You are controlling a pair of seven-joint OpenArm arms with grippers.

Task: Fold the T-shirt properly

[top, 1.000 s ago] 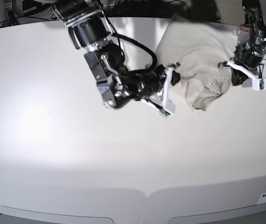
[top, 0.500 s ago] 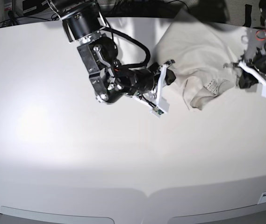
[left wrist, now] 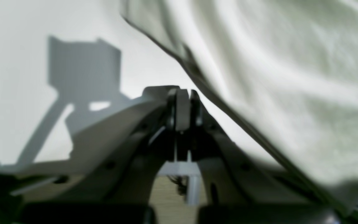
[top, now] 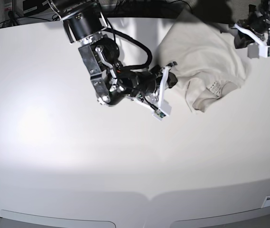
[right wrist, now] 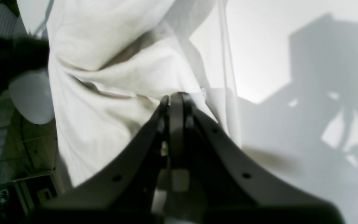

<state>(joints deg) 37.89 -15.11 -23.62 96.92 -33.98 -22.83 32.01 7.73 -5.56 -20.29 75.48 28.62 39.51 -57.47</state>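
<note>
The pale beige T-shirt lies bunched at the back right of the white table, its neck label facing up. My right gripper is at the shirt's left edge. In the right wrist view this gripper is shut, and the folds of the T-shirt run into its tips. My left gripper is raised over the shirt's back right corner. Seen from the left wrist, that gripper is shut with nothing visible between its tips, and the T-shirt hangs blurred close on its right.
The table's far edge runs just behind the shirt, with dark equipment and cables beyond it. The right arm's black body reaches across the table's back middle.
My left gripper has lifted from the shirt's right side toward the back right corner. The shirt's right edge has spread outward. My right gripper has shifted only slightly at the left edge.
</note>
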